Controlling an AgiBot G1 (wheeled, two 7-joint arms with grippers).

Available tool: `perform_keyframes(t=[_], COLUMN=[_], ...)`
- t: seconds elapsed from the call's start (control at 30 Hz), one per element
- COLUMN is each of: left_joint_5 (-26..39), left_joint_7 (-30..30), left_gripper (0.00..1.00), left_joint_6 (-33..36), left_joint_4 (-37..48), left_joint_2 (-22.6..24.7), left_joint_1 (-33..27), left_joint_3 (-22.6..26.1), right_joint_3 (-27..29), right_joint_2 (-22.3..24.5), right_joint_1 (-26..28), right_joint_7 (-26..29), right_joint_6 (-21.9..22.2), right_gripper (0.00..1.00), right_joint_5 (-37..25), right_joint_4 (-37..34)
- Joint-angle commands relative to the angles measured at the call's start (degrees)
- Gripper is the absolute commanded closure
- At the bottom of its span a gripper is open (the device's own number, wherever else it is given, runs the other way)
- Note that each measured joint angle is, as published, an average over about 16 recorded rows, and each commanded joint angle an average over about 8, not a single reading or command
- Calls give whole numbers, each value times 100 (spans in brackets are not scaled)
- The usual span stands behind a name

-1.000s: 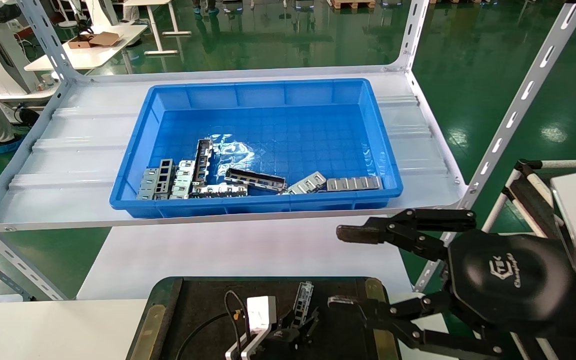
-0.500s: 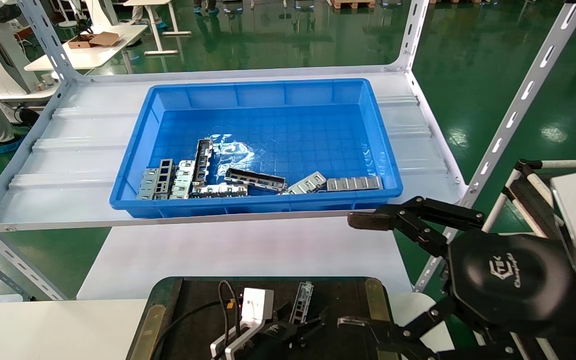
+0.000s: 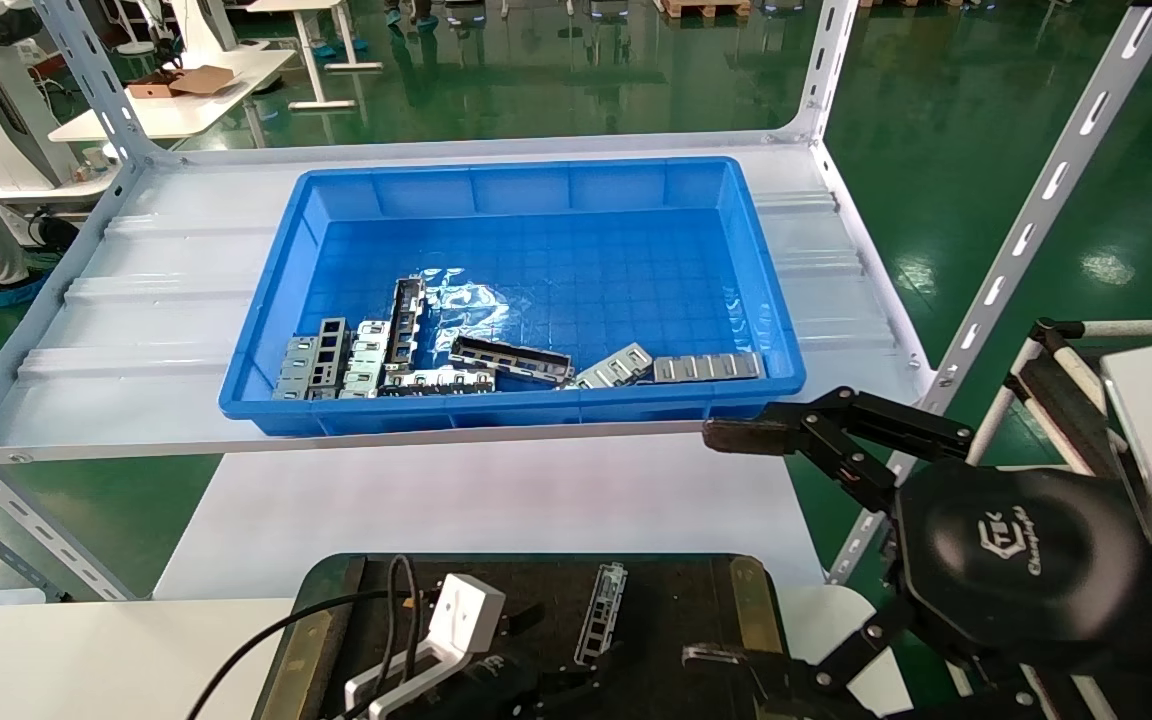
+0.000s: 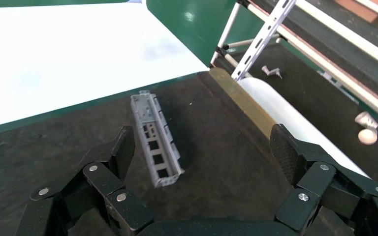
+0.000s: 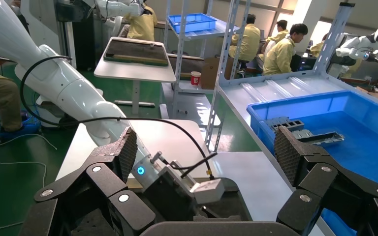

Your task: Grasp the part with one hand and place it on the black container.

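Now the part [image 4: 154, 141] lies untouched, clear of the left gripper's [image 4: 202, 147] spread fingers.

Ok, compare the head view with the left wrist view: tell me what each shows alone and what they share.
Of the two, only the head view shows the blue bin on the shelf with the leftover metal pieces, and the open right gripper hanging beside the shelf.

Only the left wrist view shows the left gripper open, its fingers apart and not touching the part.

Both show the part lying flat on the black container, near its brass strip.
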Motion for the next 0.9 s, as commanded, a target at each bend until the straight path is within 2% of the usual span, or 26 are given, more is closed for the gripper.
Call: perform_keyframes(t=[0.03,0.43,0.9], left_joint_5=[23,-199,-431], left_joint_7=[90,1026,1821], left_gripper=[0,0,0], left_joint_6=[231,1884,3424], left_joint_4=[11,434,656], left_joint_2=[-107,-713,-1244], left_joint_1=[48,197,183], left_joint_3=[-140,-869,-1197], right_joint_3=[0,-2,-5], right_joint_2=[0,1,2], right_joint_1=[0,1,1], right_joint_7=[0,-1,-2], right_joint_6=[0,1,2], right_gripper=[0,0,0], right_joint_5=[0,2,3], right_joint_4=[0,0,0])
